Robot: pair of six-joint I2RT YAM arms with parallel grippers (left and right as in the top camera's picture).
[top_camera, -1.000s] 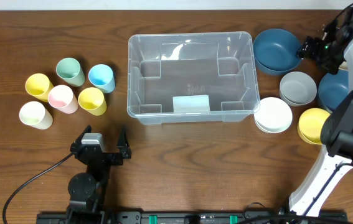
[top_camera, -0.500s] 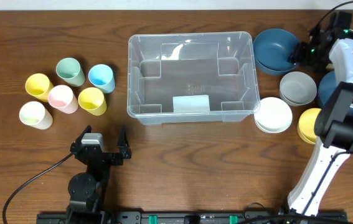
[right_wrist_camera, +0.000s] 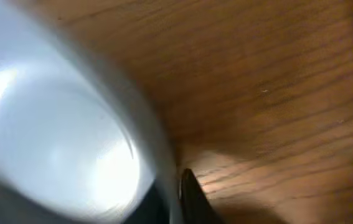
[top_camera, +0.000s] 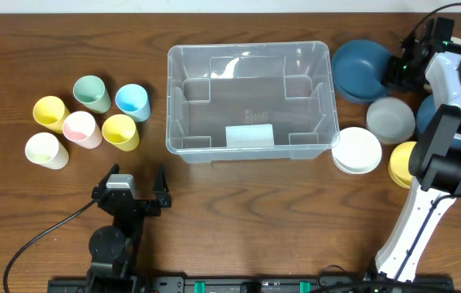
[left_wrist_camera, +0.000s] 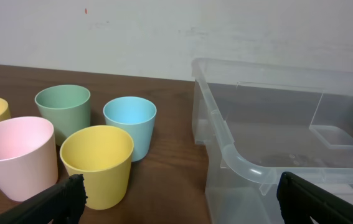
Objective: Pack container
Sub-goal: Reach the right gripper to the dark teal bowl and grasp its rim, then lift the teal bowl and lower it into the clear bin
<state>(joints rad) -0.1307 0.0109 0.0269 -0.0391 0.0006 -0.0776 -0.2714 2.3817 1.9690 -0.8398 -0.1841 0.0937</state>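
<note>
Clear plastic container point(top_camera: 171, 98) sits mid-table and empty, long axis running left-right, with a pale label point(top_camera: 250, 135) on its near wall. The right gripper point(top_camera: 397, 69) is at the right-hand rim of the dark blue bowl point(top_camera: 358, 69). From the gripper the container lies straight to the left, just past that bowl. The bowl's far edge is right up against the container's short right end; cannot tell if they touch. The right arm is stretched far forward, wrist turned in toward the left so the fingers face the bowl. The right wrist view is blurred: glare on a curved bowl surface and one dark finger point(right_wrist_camera: 192, 196) just outside the rim over the wood. The jaws are clamped on the rim. Likely step is to carry this bowl left over the short wall and set it inside, and it needs lift to clear the container rim. A grey bowl point(top_camera: 390, 120) sits just back of the gripper, toward the robot. The left gripper point(top_camera: 131, 187) is parked low near its base, fingers wide apart and holding nothing. From it the container is ahead and to the right, and the pastel cups point(top_camera: 120, 132) are ahead-left. The right arm is nearer the bowls, the left arm nearer the cups.
</note>
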